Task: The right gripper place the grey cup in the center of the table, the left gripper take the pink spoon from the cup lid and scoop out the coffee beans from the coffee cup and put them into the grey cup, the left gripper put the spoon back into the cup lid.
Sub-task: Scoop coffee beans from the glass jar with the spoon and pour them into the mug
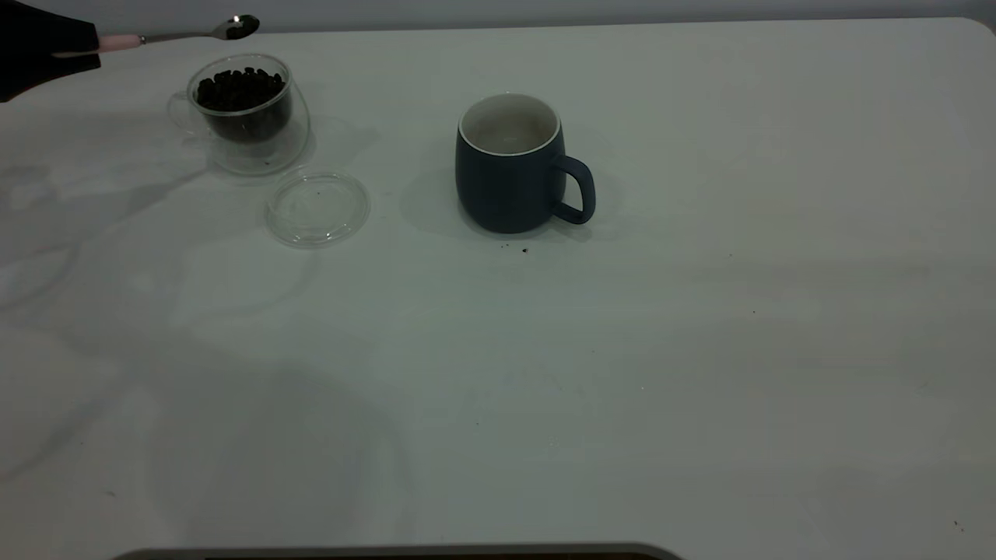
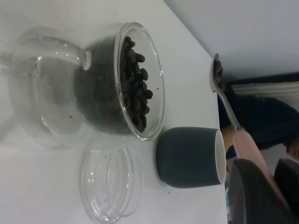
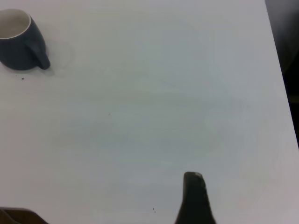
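My left gripper [image 2: 270, 184] hangs at the table's far left, shut on the handle of the pink spoon [image 1: 124, 40]. The spoon is level in the air, behind and above the coffee cup [image 1: 245, 109]. Its silver bowl [image 2: 217, 74] carries a few coffee beans. The glass coffee cup holds a heap of coffee beans [image 2: 135, 88]. In front of it lies the cup lid [image 1: 317, 208] with nothing on it. The grey cup [image 1: 513, 163] stands upright near the table's middle, handle to the right. My right gripper [image 3: 194, 198] is away to the right of the grey cup [image 3: 21, 39], over bare table.
The white table [image 1: 700, 350] spreads wide in front of and to the right of the cups. A few dark crumbs [image 1: 524, 250] lie just in front of the grey cup. A person in dark clothing [image 2: 266, 116] is behind the table in the left wrist view.
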Available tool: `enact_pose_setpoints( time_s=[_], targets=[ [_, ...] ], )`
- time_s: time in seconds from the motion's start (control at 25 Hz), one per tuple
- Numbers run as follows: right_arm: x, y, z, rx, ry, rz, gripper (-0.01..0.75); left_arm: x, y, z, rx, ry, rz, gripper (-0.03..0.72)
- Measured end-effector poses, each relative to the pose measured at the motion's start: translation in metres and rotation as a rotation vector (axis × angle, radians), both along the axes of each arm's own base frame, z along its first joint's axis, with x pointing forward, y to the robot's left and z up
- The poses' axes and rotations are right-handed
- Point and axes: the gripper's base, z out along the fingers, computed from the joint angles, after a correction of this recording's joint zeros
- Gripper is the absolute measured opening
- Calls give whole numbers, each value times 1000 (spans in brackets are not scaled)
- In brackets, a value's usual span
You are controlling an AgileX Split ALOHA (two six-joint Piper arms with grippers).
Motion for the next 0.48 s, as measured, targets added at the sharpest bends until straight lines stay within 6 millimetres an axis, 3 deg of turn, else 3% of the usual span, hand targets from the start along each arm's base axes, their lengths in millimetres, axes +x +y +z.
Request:
enact_pose_setpoints(
  time_s=[0.24,0.48],
  targets=[
    [0,0,0,0,0,0,591,1,-4,0,-11,15,-5,127],
    [0,0,0,0,0,0,591,6,-26,0,-13,21,-58,127]
  ],
)
